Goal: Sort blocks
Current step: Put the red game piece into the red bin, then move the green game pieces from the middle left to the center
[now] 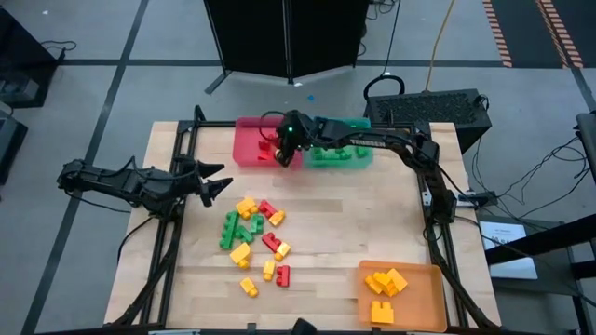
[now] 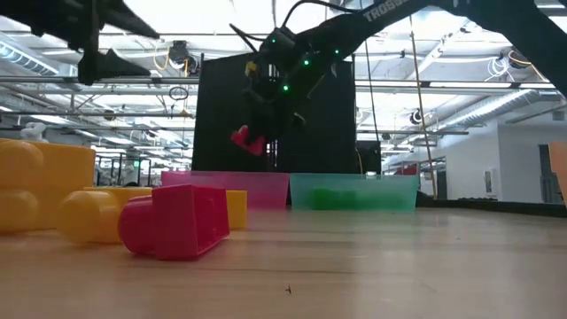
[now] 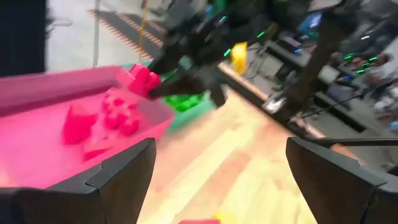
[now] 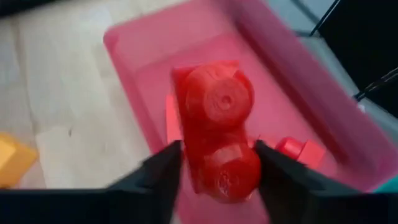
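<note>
my right arm reaches across the far side of the table, and my right gripper (image 1: 285,153) hangs above the red tray (image 1: 250,141). its fingers are closed on a red block (image 4: 217,134), one pad on each side, studs facing my wrist camera. in the low view the block (image 2: 247,140) sits well clear of the tray walls, up in the air. below it the tray floor holds a few more red blocks (image 4: 298,149), off to one side, with bare floor straight under the grip. just beside the red tray, on the gripper's other side, stands the teal tray (image 1: 349,154) with green blocks (image 1: 337,152) in it; the two trays are close together.

my left gripper (image 1: 209,186) moves over the table's left part, fingers spread wide and holding nothing, well apart from the right one.

nearer than both grippers, the loose blocks (image 1: 253,233) lie scattered mid-table in red, green and yellow. the orange tray (image 1: 426,279) sits at the near right corner with yellow blocks (image 1: 384,284) inside. open wood lies between the pile and the far trays.
</note>
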`<state>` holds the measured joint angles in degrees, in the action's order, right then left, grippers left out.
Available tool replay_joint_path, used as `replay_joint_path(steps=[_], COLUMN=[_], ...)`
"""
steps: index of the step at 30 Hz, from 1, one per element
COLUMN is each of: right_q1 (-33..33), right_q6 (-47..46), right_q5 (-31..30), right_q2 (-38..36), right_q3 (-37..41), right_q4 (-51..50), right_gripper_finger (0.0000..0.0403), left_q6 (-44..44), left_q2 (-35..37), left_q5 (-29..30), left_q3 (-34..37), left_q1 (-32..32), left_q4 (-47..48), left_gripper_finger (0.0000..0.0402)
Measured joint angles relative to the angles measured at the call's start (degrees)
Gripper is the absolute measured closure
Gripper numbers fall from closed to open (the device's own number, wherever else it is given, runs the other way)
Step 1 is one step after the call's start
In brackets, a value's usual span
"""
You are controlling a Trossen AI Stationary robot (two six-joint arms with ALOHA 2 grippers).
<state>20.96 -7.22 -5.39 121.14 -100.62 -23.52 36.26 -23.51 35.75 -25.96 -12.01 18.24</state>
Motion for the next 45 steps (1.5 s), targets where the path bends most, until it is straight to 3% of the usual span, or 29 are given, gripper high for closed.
replay_joint_path(steps=[4, 8, 16, 22, 28, 34, 38, 45], right_q1=[0.8, 0.5, -4.5, -9.2, -12.4, -14.7, -15.9, -17.6], right_q6=[-2.2, -4.8, -4.0, -2.0, -3.1, -3.3, -3.3, -4.3], right_q5=[-0.8, -3.3, -2.3, -2.4, -2.5, -2.5, -2.5, -2.2], right_q2=[0.0, 0.0, -0.1, -0.6, -4.3, -6.0, -6.1, -6.1], right_q3=[-1.8, -5.5, -23.6, -34.3, -33.8, -33.8, -33.8, -33.8], right_q4=[-0.2, -1.2, -16.7, -25.9, -28.2, -33.2, -34.0, -37.0], right_gripper_finger=[0.0101, 0.0086, 0.0143, 0.0225, 0.0287, 0.0321, 0.0331, 0.0335], left_q6=[3.8, 9.4, 29.6, 40.4, 46.3, 52.3, 53.5, 50.2], left_q2=[0.0, -0.8, -9.5, -20.0, -32.0, -41.1, -45.9, -54.3], left_q5=[1.2, 1.4, -5.0, -17.2, -27.1, -31.3, -28.2, -22.6], left_q3=[0.0, 0.0, 0.1, 0.1, 0.0, 0.1, 0.1, -0.2], left_q1=[0.0, 0.0, 0.0, 0.0, -2.8, -8.1, -10.2, -4.6], left_q4=[5.8, 12.6, 32.5, 33.3, 34.0, 25.6, 15.5, -10.4], left_gripper_finger=[0.004, 0.004, 0.0053, 0.0107, 0.017, 0.0222, 0.0242, 0.0249])
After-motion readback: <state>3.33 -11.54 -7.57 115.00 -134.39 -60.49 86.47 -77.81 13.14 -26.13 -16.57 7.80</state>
